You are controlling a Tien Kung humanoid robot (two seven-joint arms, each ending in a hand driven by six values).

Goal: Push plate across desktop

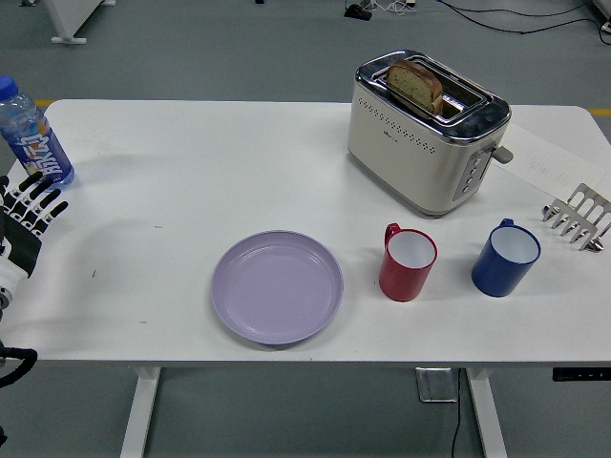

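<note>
A lilac plate lies empty on the white table, near its front edge and left of centre. My left hand is at the picture's far left, over the table's left end, well left of the plate. Its fingers are spread and hold nothing. The right arm is out of view.
A red mug stands just right of the plate, a blue mug further right. A cream toaster with bread in it stands at the back right. A water bottle is at the far left, a metal rack at the right edge.
</note>
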